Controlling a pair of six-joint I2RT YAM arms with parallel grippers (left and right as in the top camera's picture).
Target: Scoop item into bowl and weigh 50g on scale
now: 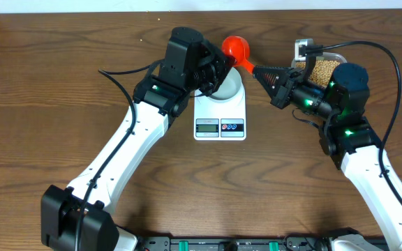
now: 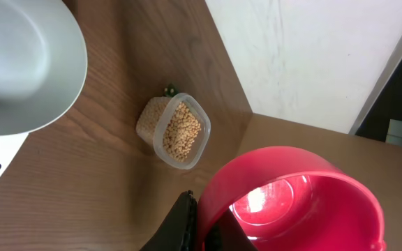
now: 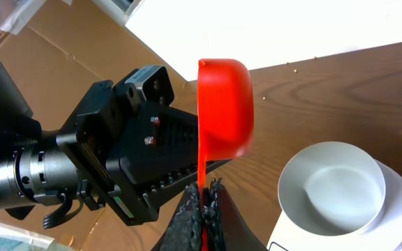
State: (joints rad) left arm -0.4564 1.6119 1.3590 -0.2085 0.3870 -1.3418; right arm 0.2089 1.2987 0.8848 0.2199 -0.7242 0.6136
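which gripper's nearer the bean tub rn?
Right. The right gripper is next to the tub, gripping the scoop handle; the left gripper is farther, by the bowl.

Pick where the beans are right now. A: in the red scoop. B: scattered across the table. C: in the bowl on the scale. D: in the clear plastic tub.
D: the beans lie in the clear plastic tub; the bowl and the red scoop show bare insides.
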